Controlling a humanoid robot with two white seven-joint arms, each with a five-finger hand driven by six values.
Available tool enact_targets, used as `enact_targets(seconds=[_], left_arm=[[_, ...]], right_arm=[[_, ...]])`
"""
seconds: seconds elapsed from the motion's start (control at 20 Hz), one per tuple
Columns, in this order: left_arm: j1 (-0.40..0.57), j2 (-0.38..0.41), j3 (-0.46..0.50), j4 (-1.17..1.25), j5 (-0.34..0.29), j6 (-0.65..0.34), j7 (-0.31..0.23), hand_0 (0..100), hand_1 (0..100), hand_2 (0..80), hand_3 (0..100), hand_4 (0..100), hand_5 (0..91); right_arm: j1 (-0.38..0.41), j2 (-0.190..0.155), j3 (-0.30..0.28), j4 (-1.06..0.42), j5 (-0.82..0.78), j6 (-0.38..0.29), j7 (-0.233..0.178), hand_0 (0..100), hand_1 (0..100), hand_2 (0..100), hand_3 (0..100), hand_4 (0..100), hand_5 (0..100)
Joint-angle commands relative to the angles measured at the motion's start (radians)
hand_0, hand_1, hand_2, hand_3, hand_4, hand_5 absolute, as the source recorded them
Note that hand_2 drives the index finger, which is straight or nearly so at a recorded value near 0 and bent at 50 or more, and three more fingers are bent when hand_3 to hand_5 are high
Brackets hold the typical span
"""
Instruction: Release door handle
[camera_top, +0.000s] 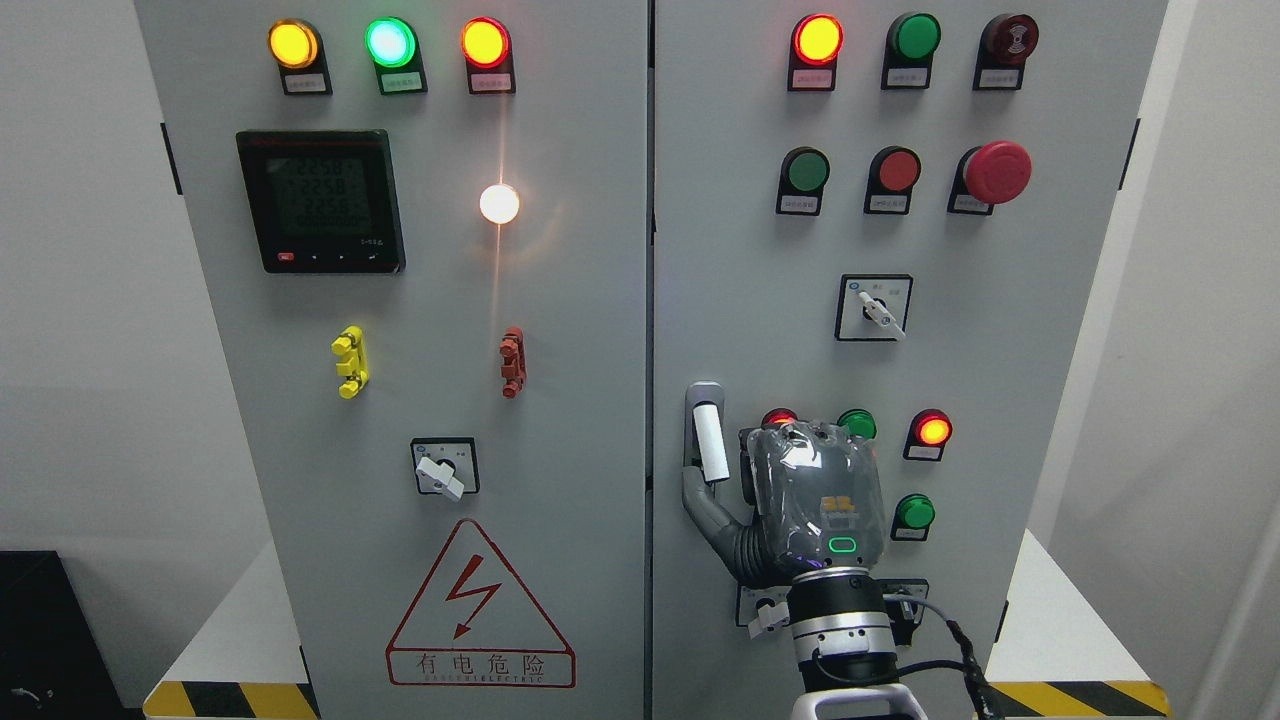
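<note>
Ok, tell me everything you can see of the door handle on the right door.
The door handle is an upright white bar set in a grey metal-looking plate with a rounded top, near the right door's left edge, beside the seam. It stands vertical, tilted slightly. The right hand sits just right of it; one grey finger reaches to the handle's lower end, apparently touching. Whether it grips cannot be told. The handle's bottom is in plain view.

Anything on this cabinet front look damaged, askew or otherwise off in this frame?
Nothing looks damaged. The white door handle on the grey right cabinet door stands upright; the right hand sits beside it, thumb reaching toward its base.
</note>
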Motion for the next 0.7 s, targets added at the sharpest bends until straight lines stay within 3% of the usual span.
enact_targets(seconds=[0.0, 0.65], left_arm=[[0.017, 0.000, 0.000, 0.000, -0.001, -0.001, 0.000, 12, 56, 0.0, 0, 0, 0.0], [0.017, 0.000, 0.000, 0.000, 0.000, -0.001, 0.000, 12, 56, 0.0, 0, 0, 0.0]], right_arm=[[0.001, 0.000, -0.002, -0.001, 0.001, 0.002, -0.002, 45, 42, 94, 100, 100, 100], [0.001, 0.000, -0.022, -0.004, 0.022, 0.000, -0.002, 43, 43, 93, 100, 100, 100]])
